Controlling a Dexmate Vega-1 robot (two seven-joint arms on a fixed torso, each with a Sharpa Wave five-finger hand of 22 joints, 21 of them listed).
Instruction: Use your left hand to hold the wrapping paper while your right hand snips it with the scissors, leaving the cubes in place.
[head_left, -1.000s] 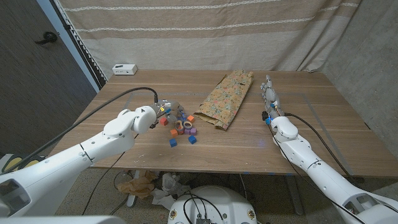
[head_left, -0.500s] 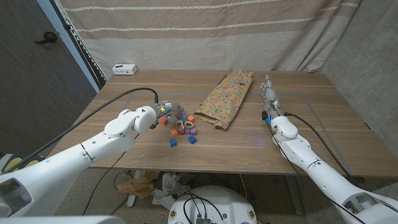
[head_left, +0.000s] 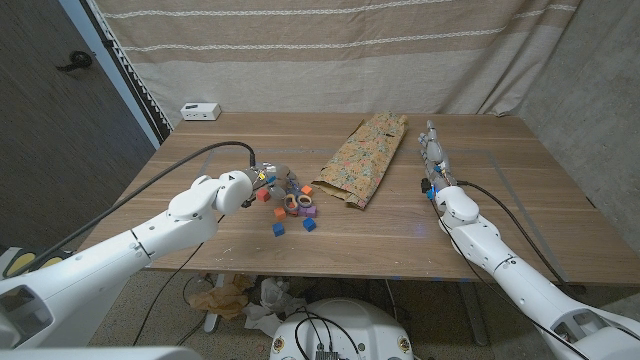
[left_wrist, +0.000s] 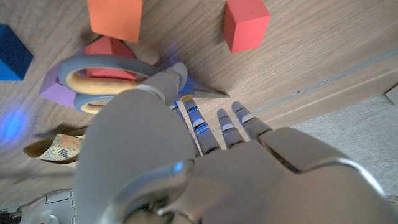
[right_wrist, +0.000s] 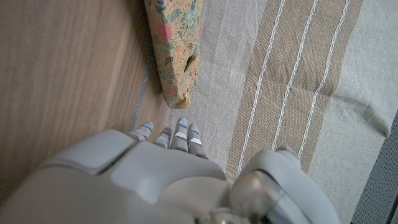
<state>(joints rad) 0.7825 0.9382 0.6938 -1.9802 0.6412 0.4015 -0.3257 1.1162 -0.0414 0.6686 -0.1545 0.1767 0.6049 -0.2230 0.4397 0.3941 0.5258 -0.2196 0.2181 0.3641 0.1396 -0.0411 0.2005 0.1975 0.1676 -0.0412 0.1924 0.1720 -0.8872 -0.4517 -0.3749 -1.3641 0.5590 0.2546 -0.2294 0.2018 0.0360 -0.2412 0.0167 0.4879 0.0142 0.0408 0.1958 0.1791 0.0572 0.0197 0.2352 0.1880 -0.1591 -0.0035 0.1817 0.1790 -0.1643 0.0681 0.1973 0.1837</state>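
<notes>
The floral tan wrapping paper (head_left: 365, 160), judged light and limp, should be pinned flat near an edge; left hand (head_left: 262, 181) and right hand (head_left: 432, 150) hold nothing, fingers extended.

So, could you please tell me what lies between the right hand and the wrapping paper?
Only bare wood: in the head view, the table shows nothing between the right hand and the wrapping paper.
</notes>
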